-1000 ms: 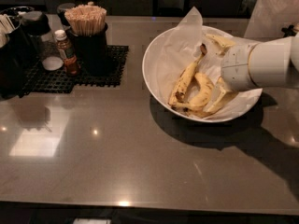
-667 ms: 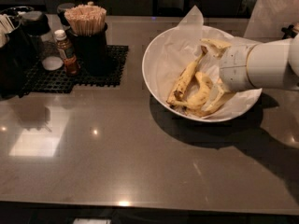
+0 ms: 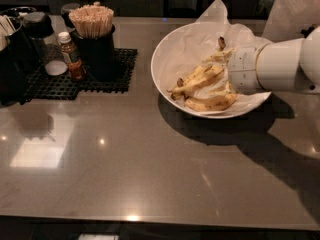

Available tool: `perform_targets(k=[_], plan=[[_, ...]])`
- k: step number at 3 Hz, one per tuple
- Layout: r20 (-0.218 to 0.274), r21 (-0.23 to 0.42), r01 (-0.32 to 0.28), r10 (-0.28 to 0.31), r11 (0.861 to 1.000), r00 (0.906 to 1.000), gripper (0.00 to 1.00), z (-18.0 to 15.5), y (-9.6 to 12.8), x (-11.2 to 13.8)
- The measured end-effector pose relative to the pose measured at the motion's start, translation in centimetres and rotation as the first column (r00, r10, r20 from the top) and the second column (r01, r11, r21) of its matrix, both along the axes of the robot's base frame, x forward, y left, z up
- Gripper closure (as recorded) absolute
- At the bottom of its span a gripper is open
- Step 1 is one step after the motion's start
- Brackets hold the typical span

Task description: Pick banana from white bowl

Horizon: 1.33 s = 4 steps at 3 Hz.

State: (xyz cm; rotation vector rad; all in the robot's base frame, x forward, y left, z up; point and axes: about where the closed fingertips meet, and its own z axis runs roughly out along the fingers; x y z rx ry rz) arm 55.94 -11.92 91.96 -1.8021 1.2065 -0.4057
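The white bowl point(image 3: 167, 59) with its crinkled paper liner point(image 3: 216, 15) stands on the dark counter at the right. Three spotted yellow bananas lie in it. The banana point(image 3: 215, 58) with the long dark stem point(image 3: 220, 43) lies at the back, stem pointing up, against my white wrist. Two slimmer bananas point(image 3: 197, 79) point(image 3: 211, 103) lie in front of it. My gripper point(image 3: 229, 70) reaches in from the right, low over the bowl's right half, at the banana's body. The wrist housing hides its tip.
A black mat point(image 3: 100, 81) at the back left holds a black cup of wooden sticks point(image 3: 92, 24), a small sauce bottle point(image 3: 70, 56), a white lid point(image 3: 55, 68) and dark containers point(image 3: 22, 44). The counter's front edge point(image 3: 150, 219) runs along the bottom.
My wrist has moved slightly left, further into the bowl. The long-stemmed banana's stem end has shifted up and to the right. The two slimmer bananas have turned a little.
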Motion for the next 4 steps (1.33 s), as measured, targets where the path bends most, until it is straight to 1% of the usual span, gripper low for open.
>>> perform_targets(k=[1, 2, 3, 4], plan=[[-0.005, -0.031, -0.063, 0.063, 0.998, 0.9980, 0.76, -0.6, 1.3, 0.2], [-0.026, -0.061, -0.128, 0.127, 0.990, 0.9916, 0.58, -1.4, 2.9, 0.5], [-0.054, -0.078, -0.175, 0.171, 0.982, 0.9838, 0.35, -2.2, 4.4, 1.0], [-0.097, -0.077, -0.191, 0.183, 0.979, 0.9783, 0.11, -2.9, 5.3, 1.7]])
